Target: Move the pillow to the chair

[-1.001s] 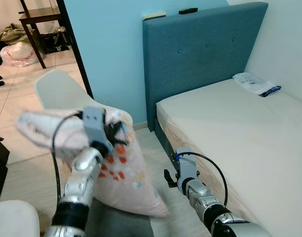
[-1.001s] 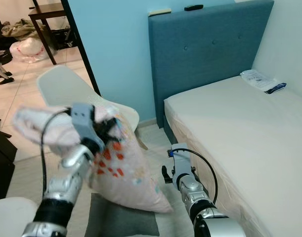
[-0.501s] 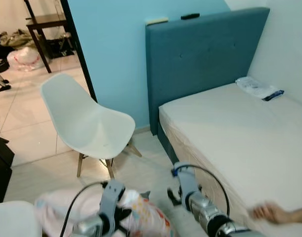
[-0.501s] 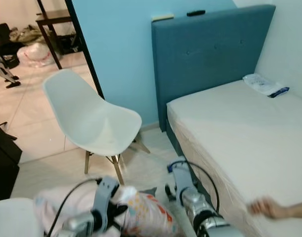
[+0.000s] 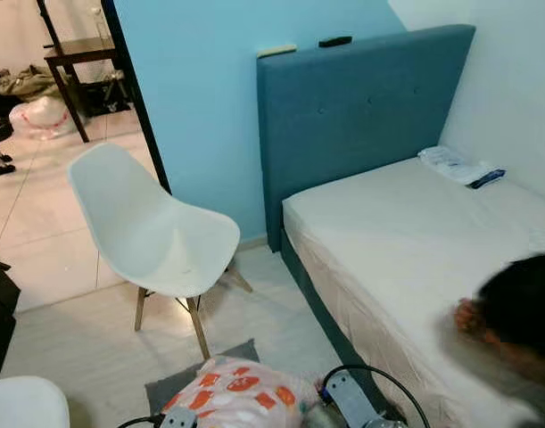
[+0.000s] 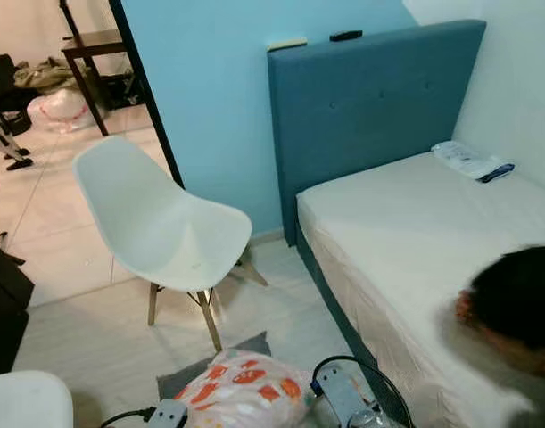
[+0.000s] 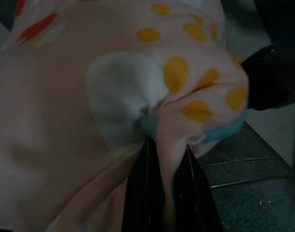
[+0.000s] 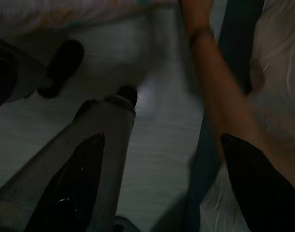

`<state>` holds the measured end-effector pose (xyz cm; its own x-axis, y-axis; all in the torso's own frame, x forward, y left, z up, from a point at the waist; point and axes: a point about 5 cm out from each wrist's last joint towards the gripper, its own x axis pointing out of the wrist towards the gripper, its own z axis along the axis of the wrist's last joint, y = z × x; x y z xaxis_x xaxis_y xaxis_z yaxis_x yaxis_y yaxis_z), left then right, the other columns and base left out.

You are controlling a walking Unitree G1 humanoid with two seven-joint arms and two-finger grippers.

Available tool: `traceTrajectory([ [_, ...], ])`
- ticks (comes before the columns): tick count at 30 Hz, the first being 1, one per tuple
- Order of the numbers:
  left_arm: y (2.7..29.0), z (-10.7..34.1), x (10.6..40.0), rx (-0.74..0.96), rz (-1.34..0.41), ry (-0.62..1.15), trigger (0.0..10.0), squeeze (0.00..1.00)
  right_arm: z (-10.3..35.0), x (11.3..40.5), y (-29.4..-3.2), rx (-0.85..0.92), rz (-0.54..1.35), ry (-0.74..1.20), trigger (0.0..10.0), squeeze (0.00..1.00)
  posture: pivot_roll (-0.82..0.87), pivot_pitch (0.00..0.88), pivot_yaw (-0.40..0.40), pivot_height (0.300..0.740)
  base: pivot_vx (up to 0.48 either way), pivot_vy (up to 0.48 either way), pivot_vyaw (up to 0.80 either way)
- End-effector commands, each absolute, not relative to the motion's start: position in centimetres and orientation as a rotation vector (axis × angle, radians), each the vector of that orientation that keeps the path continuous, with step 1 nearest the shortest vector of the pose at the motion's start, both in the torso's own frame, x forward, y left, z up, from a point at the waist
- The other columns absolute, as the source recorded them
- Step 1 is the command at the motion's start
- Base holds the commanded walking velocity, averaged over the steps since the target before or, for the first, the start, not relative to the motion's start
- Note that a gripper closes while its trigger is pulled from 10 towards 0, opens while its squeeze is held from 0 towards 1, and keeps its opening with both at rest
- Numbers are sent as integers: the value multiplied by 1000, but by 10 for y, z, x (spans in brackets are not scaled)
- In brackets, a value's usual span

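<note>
Pillow (image 5: 241,399) hangs low before me, above the grey mat (image 5: 169,388). My left gripper (image 7: 166,169) pinches a fold for carrying. Right gripper (image 8: 161,164) spread, idle. Chair (image 5: 156,236) ahead, seat free.

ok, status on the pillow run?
Left gripper shut on pillow, held low above the grey mat. Right gripper open, idle near the floor. Chair ahead, seat bare. Person leaning in by the bed.

Bright eye views; dim, blurry wrist cams
</note>
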<state>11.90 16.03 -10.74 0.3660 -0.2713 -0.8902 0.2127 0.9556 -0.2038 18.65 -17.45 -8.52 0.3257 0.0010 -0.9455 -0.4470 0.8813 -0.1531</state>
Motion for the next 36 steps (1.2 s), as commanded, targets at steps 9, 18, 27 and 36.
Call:
traceTrajectory([
  [9, 130, -110, 120, -37, -305, 1219, 10000, 0, -91, 173, -174, -372, 328, 1272, 10000, 0, -69, 46, 11, 740, 0, 0, 0],
  [18, 90, -105, 133, -34, -339, 1201, 10000, 0, -92, 170, -175, -373, 340, 1272, 10000, 0, -65, 38, -3, 740, 0, 0, 0],
  [27, 106, -108, 128, -22, -326, 1217, 10000, 0, -92, 170, -176, -384, 348, 1271, 10000, 0, -63, 26, -8, 740, 0, 0, 0],
  [36, 107, -108, 127, -15, -326, 1214, 10000, 0, -92, 170, -177, -386, 347, 1270, 10000, 0, -67, 25, -5, 740, 0, 0, 0],
])
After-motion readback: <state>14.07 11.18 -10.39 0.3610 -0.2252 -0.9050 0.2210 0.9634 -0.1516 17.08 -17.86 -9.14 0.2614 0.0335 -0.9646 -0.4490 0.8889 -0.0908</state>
